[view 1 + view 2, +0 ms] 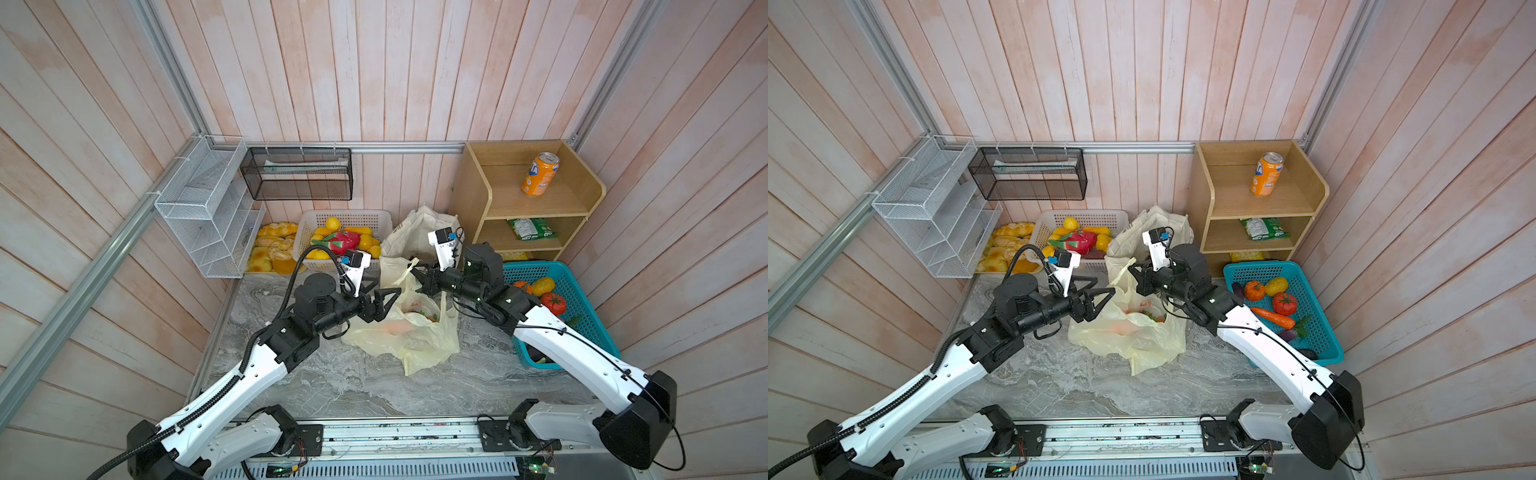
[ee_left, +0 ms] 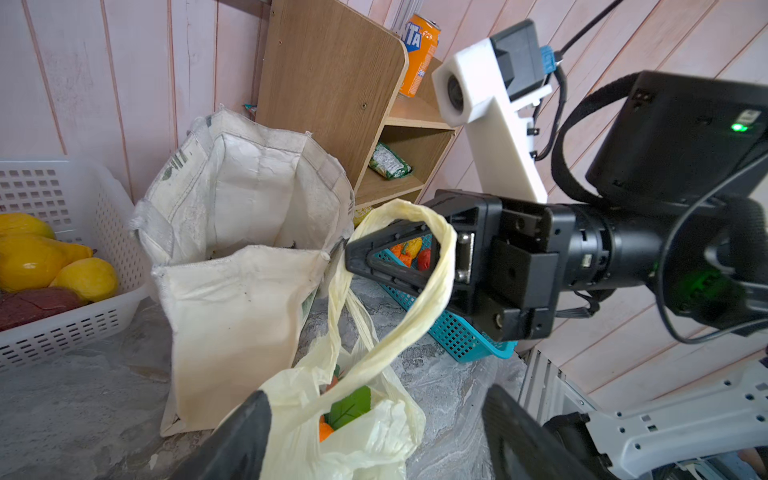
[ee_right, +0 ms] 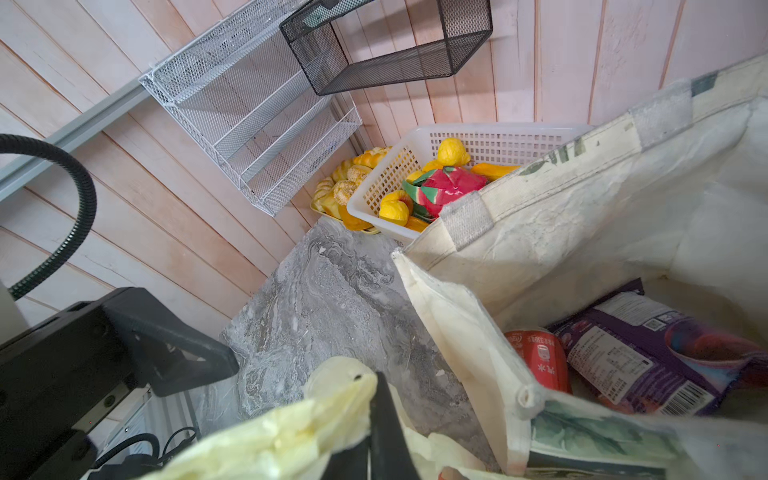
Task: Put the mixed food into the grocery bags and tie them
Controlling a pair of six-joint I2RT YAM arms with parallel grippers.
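plastic bag (image 1: 415, 336) on table (image 1: 332, 386), handle (image 2: 440, 266) looped over right fingers (image 2: 386, 253), together; left fingers (image 2: 245, 436) apart at bag's left.

cola can (image 3: 540, 361) half hidden, packet (image 3: 648, 353) cropped

Both top views look down from high over the tabletop (image 1: 332, 386), sharing the whole scene. Each wrist view sits close behind its jaws; both catch the canvas tote (image 2: 232, 299) beyond, the right seemingly nearer.
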